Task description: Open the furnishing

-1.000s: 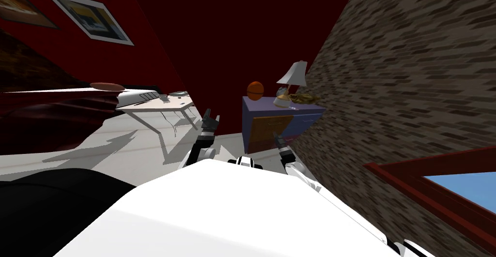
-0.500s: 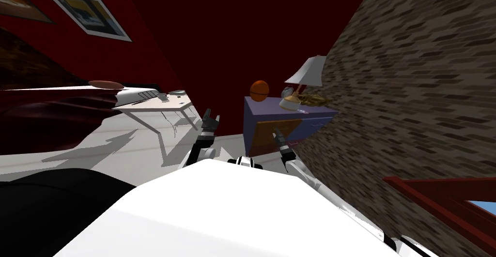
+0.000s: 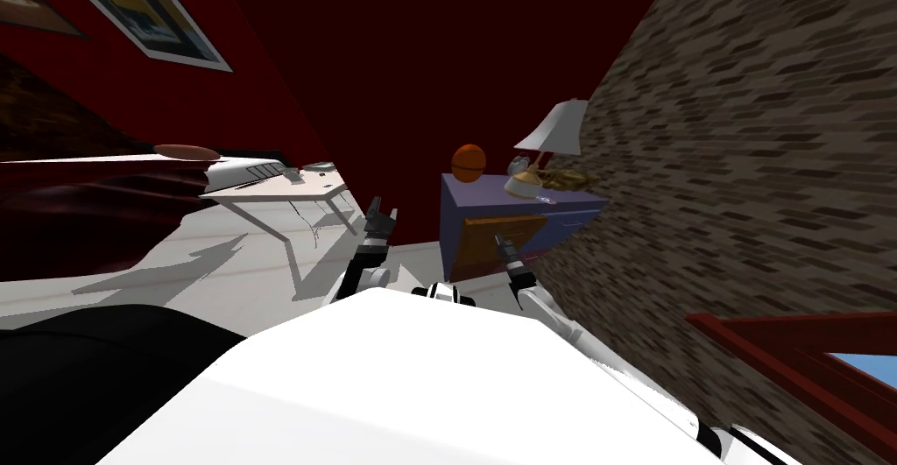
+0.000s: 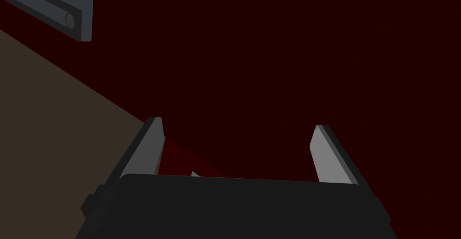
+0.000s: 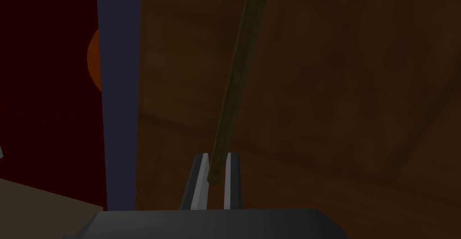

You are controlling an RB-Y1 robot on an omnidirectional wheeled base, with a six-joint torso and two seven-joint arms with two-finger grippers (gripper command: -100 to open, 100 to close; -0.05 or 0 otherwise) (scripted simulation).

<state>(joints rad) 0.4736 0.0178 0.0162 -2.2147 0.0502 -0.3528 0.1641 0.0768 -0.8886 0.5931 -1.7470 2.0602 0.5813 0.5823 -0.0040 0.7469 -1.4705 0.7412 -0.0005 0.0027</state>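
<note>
The cabinet, purplish-blue with a brown wood-grained door, is found directly ahead of the right gripper, whose blades are clenched on the door's thin, straight rod handle. An orange ball and a shaded lamp are carried on its top. The left gripper is spread wide, grasping nothing.
</note>
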